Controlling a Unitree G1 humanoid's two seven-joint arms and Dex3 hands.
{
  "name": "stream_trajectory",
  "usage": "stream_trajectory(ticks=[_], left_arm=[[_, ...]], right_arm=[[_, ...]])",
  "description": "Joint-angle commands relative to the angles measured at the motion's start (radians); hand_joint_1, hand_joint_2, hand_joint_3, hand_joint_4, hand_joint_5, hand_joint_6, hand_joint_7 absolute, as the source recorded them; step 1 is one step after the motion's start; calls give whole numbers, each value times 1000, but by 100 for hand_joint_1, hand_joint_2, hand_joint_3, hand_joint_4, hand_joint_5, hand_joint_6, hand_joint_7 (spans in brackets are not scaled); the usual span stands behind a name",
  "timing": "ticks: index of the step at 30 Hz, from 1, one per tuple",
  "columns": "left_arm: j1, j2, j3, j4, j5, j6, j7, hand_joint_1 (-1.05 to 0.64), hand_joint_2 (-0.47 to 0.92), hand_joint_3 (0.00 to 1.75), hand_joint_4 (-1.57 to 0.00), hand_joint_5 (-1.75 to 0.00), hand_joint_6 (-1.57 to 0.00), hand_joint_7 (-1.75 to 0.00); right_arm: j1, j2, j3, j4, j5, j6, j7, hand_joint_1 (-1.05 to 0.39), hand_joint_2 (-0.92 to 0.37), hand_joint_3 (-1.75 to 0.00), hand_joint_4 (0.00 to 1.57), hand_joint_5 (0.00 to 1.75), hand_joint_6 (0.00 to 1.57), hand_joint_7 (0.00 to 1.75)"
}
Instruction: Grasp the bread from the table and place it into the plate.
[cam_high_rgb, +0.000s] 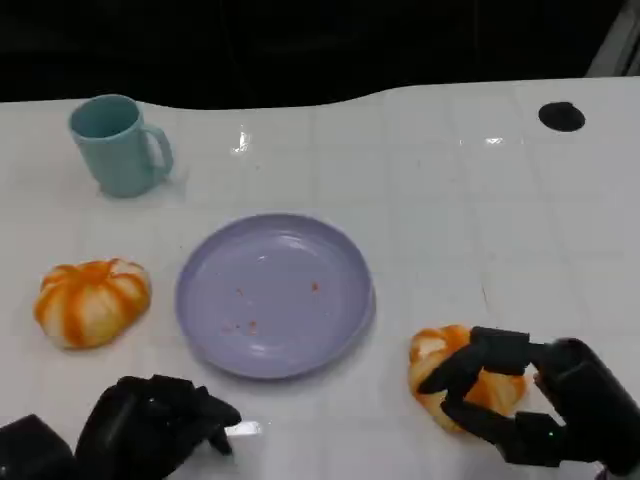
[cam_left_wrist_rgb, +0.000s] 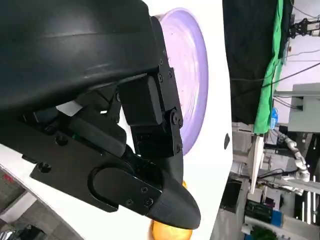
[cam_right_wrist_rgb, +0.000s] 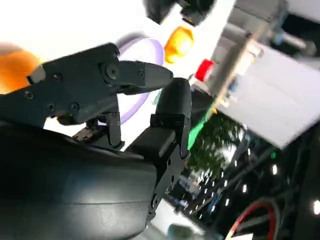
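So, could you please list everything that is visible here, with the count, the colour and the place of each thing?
bread: two, orange with pale stripes; one on the table left of the plate, the other right of the plate, at the right hand.
plate: one, lilac, middle of the table, with a few small crumbs in it.
mug: one, light teal, upright at the far left of the table, handle to the right.
round mark: one, black, far right of the table.
table: one, white.
left hand: one, black, low at the near left edge, holding nothing.
right hand: one, black, its fingers slightly open above the right bread, holding nothing.
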Motion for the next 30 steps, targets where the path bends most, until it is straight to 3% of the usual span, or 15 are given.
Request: stream_trajectory(ticks=[1,6,9,13,21,30], left_arm=[[-3,18,9,7,-2,-4,-2,-105,85,0,-79,-165,-157,-21],[-2,18,7,3,2,1,3,-105,85,0,-79,-165,-157,-22],[-2,17,6,2,2,4,4,-105,85,0,-79,-165,-157,-22],[-2,15,5,1,3,2,6,-105,85,0,-78,-165,-157,-22],[-2,11,4,0,6,2,11,-105,85,0,-79,-165,-157,-22],[-7,10,7,13,0,-9,2,-105,85,0,-80,-165,-157,-22]], right_arm=[[14,-69,-24,-104,-147,64,-47,-47,-92,-14,52,96,55,51],[28,-139,-40,-257,-329,156,-76,-52,-92,-14,36,87,45,37],[38,-183,-42,-348,-398,231,-54,-56,-92,-15,32,60,47,15],[49,-236,-32,-455,-454,325,-4,-59,-92,-13,30,35,45,3],[65,-287,11,-575,-594,468,65,-63,-92,-7,14,19,29,0],[32,-286,83,-542,-721,542,38,-61,-92,-3,10,14,20,0]])
